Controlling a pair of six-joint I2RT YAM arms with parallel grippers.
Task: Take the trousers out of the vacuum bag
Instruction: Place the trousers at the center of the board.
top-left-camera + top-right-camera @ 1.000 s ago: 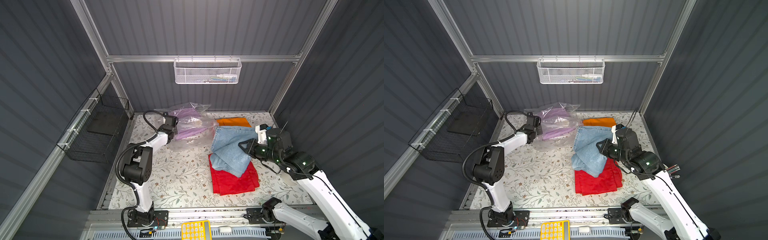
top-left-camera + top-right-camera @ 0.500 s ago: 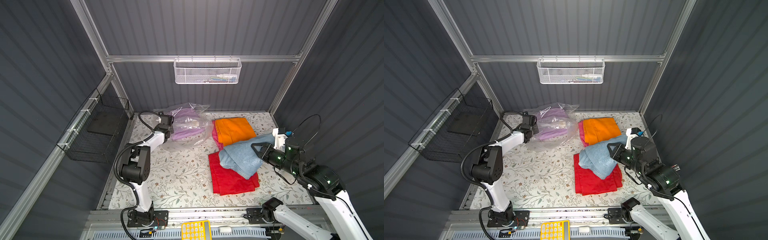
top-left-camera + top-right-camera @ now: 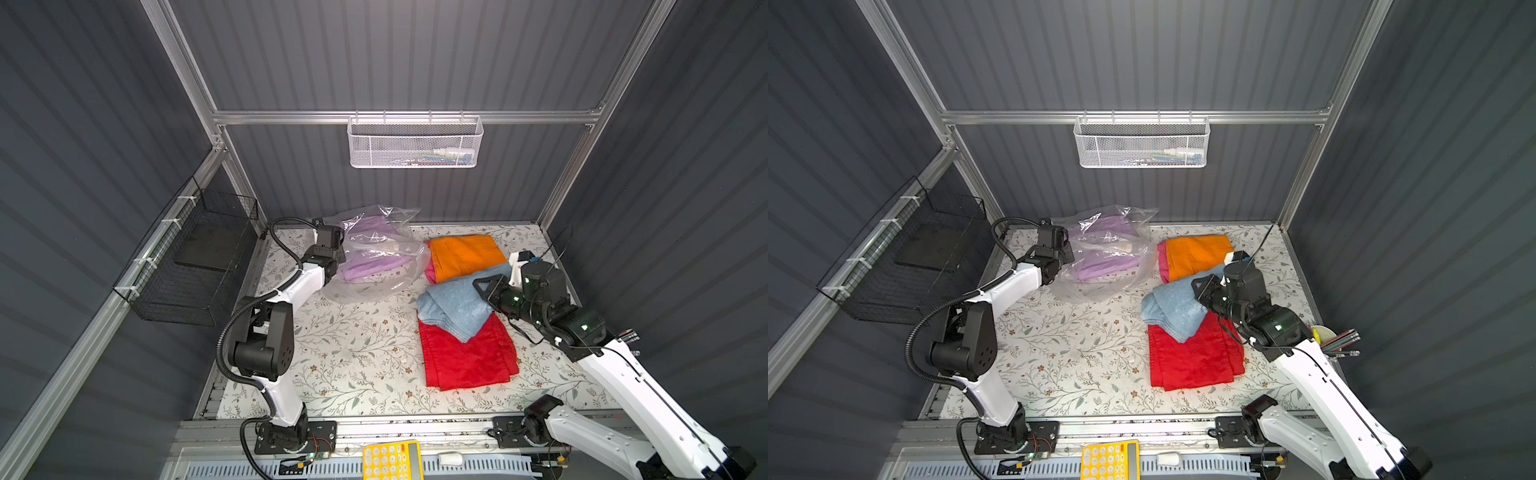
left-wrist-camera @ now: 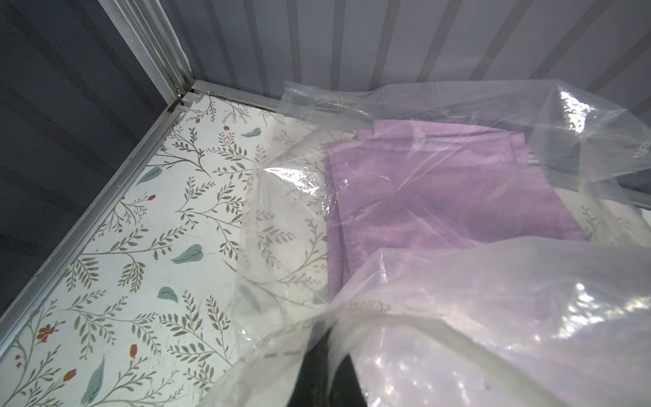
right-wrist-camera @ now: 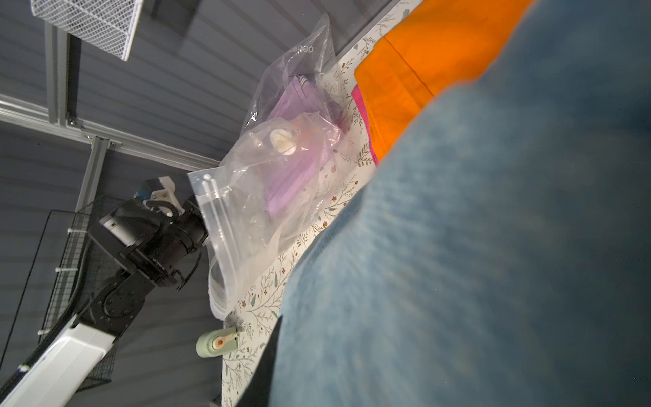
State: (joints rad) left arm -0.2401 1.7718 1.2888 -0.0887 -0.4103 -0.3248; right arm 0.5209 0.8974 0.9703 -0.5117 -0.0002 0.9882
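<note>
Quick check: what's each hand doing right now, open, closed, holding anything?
Left hand: closed on the vacuum bag.
Right hand: closed on the light blue denim trousers.

- The right gripper point(image 3: 478, 291) is nearly where it was a second ago and still has the denim trousers point(image 3: 451, 309) in its closed jaws.
- The denim trousers lay spread flat under the gripper a second ago. They now hang bunched from it, with the lower fold over the red trousers point(image 3: 465, 357).
- The orange trousers point(image 3: 463, 255), mostly covered before, now lie bare just past the gripper's tip, with an edge of the pink trousers point(image 3: 430, 270) showing beside them.
- The bag point(image 3: 374, 266) at the left gripper point(image 3: 338, 261) has gone from stretched flat to puffed.
</note>
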